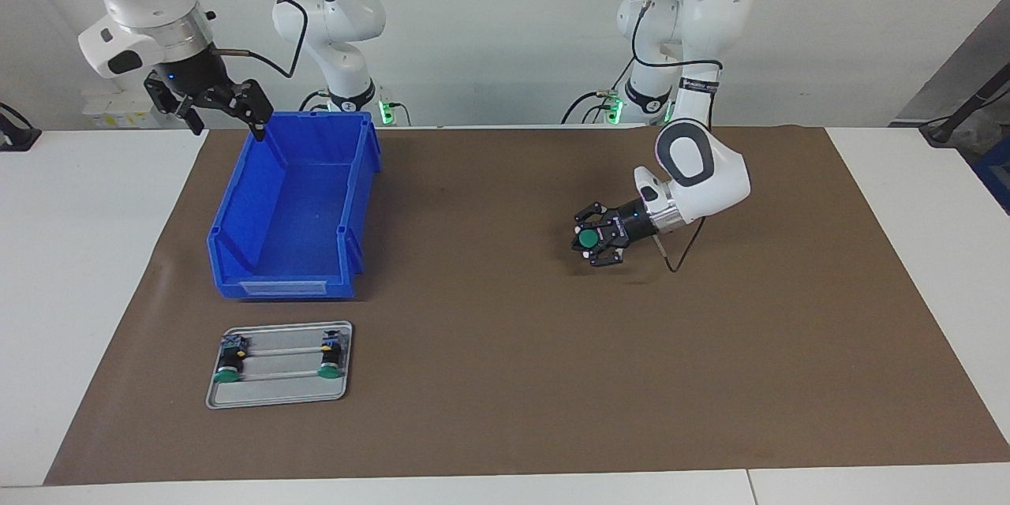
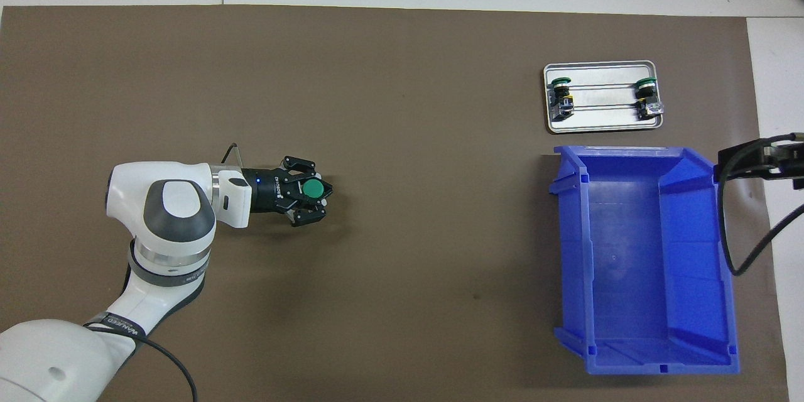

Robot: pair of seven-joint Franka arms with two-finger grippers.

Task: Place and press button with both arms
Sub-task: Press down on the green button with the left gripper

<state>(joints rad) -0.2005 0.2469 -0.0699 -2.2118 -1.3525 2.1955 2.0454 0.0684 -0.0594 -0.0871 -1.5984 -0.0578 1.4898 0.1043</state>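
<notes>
The button (image 1: pixel 586 239) (image 2: pixel 312 188), green cap up, sits between the fingers of my left gripper (image 1: pixel 588 243) (image 2: pixel 318 189), which is shut on it. The left arm lies low and nearly level over the brown mat (image 1: pixel 505 379), toward its own end of the table. Whether the button touches the mat I cannot tell. My right gripper (image 1: pixel 227 123) (image 2: pixel 749 158) hangs open and holds nothing, raised by the end of the blue bin (image 1: pixel 237 237) (image 2: pixel 634 251) that is nearest the tray. Two more green buttons (image 1: pixel 229 369) (image 1: pixel 331 363) lie on a metal tray (image 1: pixel 276 396) (image 2: pixel 603 122).
The blue bin stands open at the right arm's end of the mat with nothing in it. The tray lies just farther from the robots than the bin. White table borders the mat on every side but the robots'.
</notes>
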